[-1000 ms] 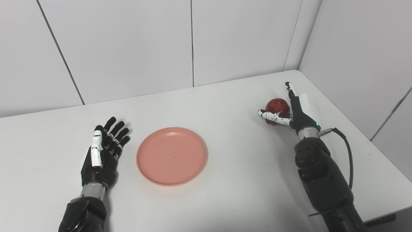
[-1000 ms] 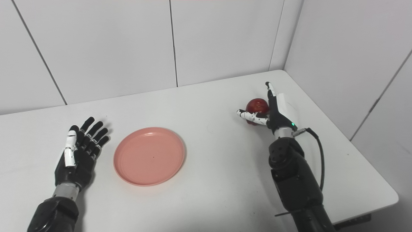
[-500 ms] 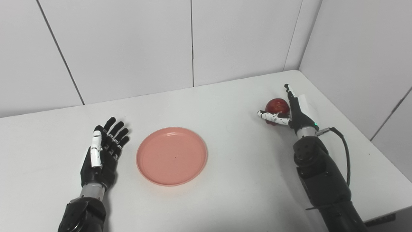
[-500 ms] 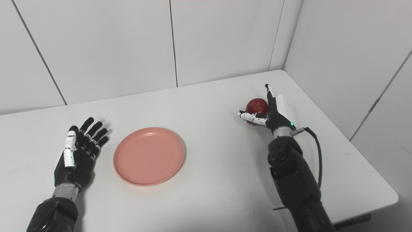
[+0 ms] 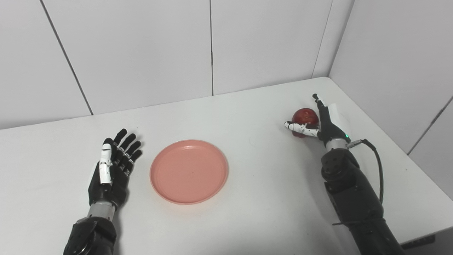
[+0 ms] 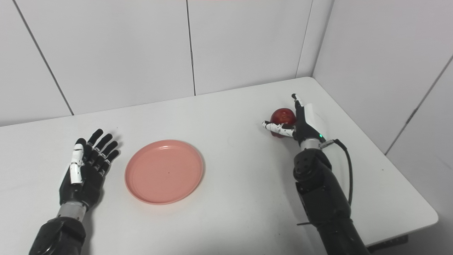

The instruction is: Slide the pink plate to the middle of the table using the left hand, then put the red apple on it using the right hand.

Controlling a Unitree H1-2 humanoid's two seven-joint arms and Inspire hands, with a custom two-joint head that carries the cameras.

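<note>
Two hands in play: right hand (image 5: 320, 122) cupped against red apple (image 5: 303, 116) near table's right edge, grip unconfirmed; left hand (image 5: 112, 164) spread flat beside pink plate (image 5: 189, 171); probably firm, smooth, roll-prone; best wrapped around the widest girth.

Bright, even, diffuse light fills both views. The matte white surface (image 5: 247, 198) shows only faint soft shadows beside the round pink plastic plate (image 5: 189, 171). Focus is sharp, without glare.
</note>
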